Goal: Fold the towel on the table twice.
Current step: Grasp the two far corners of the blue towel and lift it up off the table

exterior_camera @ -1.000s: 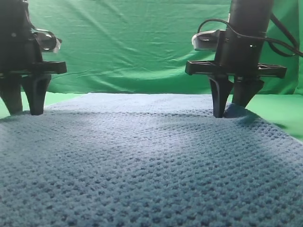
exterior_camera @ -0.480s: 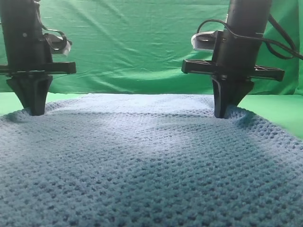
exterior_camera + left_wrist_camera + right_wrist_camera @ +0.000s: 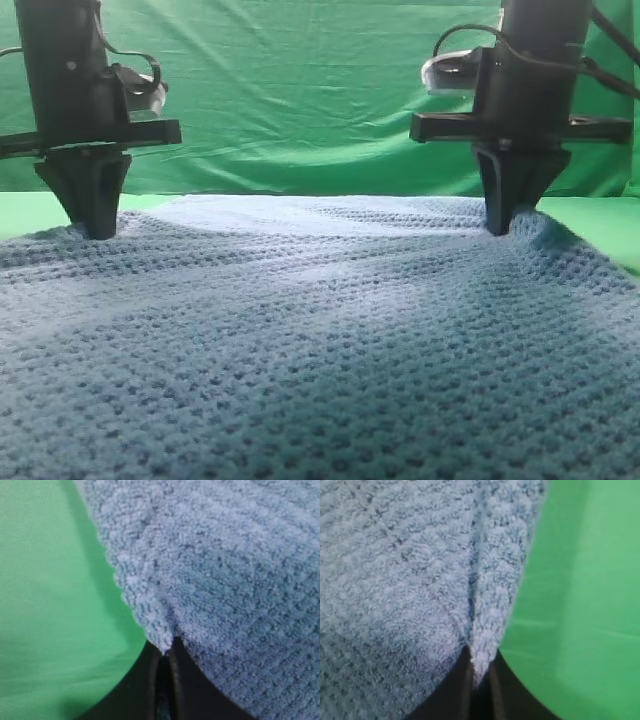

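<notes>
Both grippers, left (image 3: 98,232) and right (image 3: 500,228), pinch the far corners of the towel (image 3: 320,340), which lies spread across the table (image 3: 600,225). A clean first fold likely calls for lifting both corners level and drawing them evenly toward the near edge.

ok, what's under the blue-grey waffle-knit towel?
The blue-grey waffle-knit towel lies on the smooth green table, which shows bare beside both pinched edges. The left gripper and right gripper each clamp an edge. Anything beneath the cloth's middle is covered.
</notes>
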Motion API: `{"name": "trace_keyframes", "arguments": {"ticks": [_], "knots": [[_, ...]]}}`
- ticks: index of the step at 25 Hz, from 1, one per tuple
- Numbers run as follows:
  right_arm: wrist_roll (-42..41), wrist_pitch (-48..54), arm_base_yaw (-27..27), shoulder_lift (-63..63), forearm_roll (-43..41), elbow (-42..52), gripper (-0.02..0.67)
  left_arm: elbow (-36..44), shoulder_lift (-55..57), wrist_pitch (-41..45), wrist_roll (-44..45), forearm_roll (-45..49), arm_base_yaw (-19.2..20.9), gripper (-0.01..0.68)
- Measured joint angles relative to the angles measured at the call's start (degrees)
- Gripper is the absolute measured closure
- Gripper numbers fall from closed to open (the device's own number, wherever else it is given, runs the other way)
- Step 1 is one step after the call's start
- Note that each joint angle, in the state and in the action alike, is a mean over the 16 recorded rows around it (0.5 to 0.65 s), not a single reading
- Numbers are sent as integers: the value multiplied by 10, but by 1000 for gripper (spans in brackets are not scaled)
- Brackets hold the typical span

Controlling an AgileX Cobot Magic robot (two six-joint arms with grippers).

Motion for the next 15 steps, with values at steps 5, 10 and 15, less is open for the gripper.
{"name": "trace_keyframes", "arguments": {"ticks": [5,10,15], "knots": [[-7,54,-1,-18,-21,-65,649,-29,-39,7,0,-12,-4,673],[-16,98,-4,-28,-41,-170,649,-78,-88,2,0,-14,-7,673],[-26,98,-6,-30,-61,-284,649,-139,-128,-31,0,-11,-7,673]]}}
